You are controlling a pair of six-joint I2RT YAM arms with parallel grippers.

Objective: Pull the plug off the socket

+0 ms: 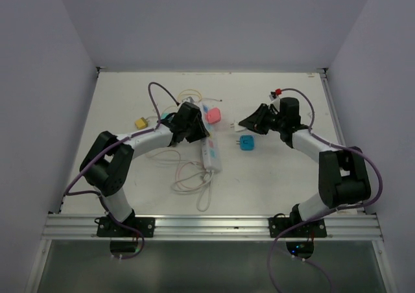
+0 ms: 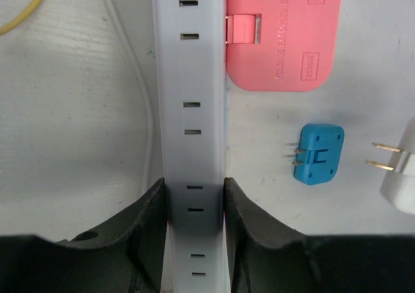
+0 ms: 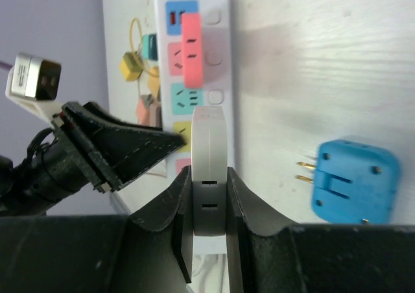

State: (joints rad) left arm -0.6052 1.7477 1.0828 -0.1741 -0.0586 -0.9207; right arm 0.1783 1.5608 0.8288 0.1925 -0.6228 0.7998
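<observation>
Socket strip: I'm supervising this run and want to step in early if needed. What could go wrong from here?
1. The pink adapter looks seated in the socket; the left gripper pinches the strip by its front and back, so a pull there could twist or slide it loose.
2. The right gripper is shut on the white plug; released carelessly, it may land on the blue plug close by.
3. The loose cord loops beside the left arm and might snag.

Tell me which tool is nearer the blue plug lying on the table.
Right. The right tool, shut on a white plug, is just beyond the blue plug; the left tool clamps the socket, farther off to the left.
</observation>
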